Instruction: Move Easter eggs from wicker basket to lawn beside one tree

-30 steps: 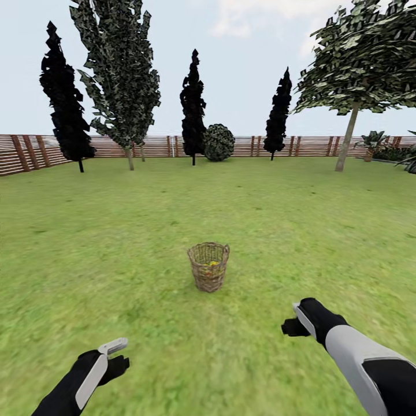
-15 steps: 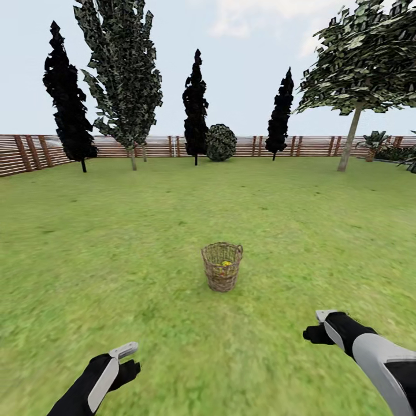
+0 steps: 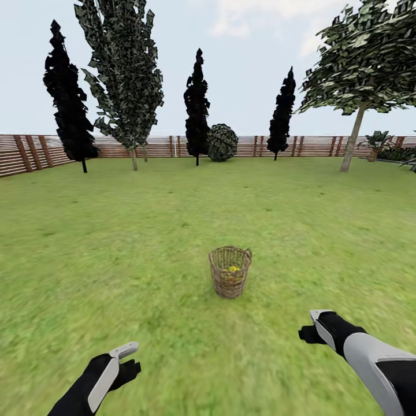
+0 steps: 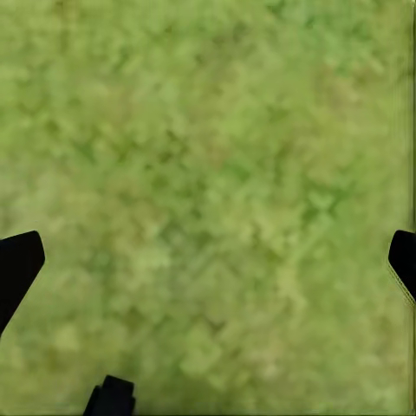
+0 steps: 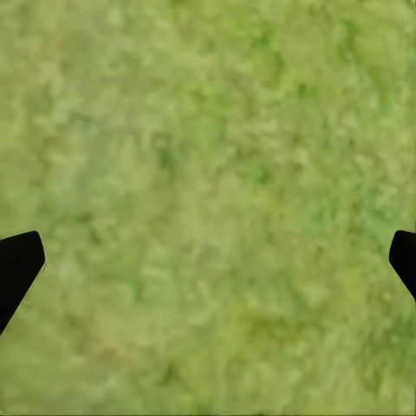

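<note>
Out on the mottled green lawn, from the head view, the small brown woven wicker basket stands upright on open grass, well clear of every edge of the garden, and a patch of yellow egg shows through its rim; how many eggs lie inside, I cannot tell. Far back, the brown horizontal-slat wooden fence closes the lawn, with dark conical trees and a round low bush along it. Near the far right corner, the tall tree with a bare grey-brown trunk leans under its leafy canopy, well apart from the basket. The left gripper hangs low over the near grass, the right gripper over the near grass on the other side, both short of the basket. Over to the left wrist view: blurred grass, dark fingertips at opposite sides, spread wide, nothing between them. Right wrist view: same story, dark fingertips parted wide over bare grass, holding nothing.
</note>
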